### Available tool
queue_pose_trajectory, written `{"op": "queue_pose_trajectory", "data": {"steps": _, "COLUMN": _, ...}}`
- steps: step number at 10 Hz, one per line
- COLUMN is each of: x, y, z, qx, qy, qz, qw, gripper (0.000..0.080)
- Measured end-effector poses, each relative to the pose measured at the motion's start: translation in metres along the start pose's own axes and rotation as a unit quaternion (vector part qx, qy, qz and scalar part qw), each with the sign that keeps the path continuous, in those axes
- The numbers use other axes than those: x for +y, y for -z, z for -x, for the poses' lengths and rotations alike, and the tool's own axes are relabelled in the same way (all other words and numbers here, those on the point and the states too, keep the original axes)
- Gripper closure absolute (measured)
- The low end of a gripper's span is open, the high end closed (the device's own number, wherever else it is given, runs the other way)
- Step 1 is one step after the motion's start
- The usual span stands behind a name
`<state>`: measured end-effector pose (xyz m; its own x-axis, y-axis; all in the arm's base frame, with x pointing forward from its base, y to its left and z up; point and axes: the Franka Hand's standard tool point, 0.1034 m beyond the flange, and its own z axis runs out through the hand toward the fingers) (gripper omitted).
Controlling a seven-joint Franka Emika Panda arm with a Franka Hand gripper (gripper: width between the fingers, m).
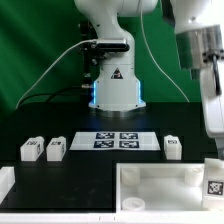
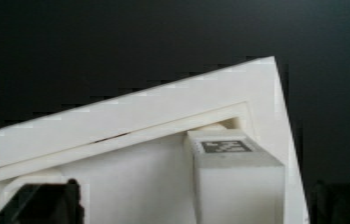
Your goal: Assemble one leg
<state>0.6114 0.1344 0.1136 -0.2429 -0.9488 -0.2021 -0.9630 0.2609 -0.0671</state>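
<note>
The white tabletop lies at the front of the table. One leg, a white peg with a dark tag, stands upright at the tabletop's corner on the exterior view's right. My gripper hangs straight above it. In the wrist view the leg sits inside the tabletop's raised corner rim. My gripper is open. Its dark fingertips stand wide on either side of the leg, with a gap to it on at least one side.
Two more legs lie at the exterior view's left and one at the right. The marker board lies between them before the robot base. A white block sits at the front left edge.
</note>
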Motion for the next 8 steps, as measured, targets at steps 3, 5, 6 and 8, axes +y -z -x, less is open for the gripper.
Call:
{"op": "queue_pose_trajectory", "data": {"steps": 3, "x": 0.0013, "y": -0.0029, "z": -0.0008, "qx": 0.001, "qy": 0.001, "qz": 0.002, "qw": 1.000, "gripper": 0.0150}}
{"op": "queue_pose_trajectory", "data": {"steps": 5, "x": 0.0014, "y": -0.0031, "z": -0.0007, "qx": 0.001, "qy": 0.001, "qz": 0.002, "qw": 1.000, "gripper": 0.0150}}
{"op": "queue_pose_trajectory", "data": {"steps": 6, "x": 0.0014, "y": -0.0032, "z": -0.0007, "qx": 0.002, "qy": 0.001, "qz": 0.002, "qw": 1.000, "gripper": 0.0150}}
{"op": "queue_pose_trajectory", "data": {"steps": 8, "x": 0.0015, "y": -0.0032, "z": -0.0007, "qx": 0.002, "qy": 0.001, "qz": 0.002, "qw": 1.000, "gripper": 0.0150}}
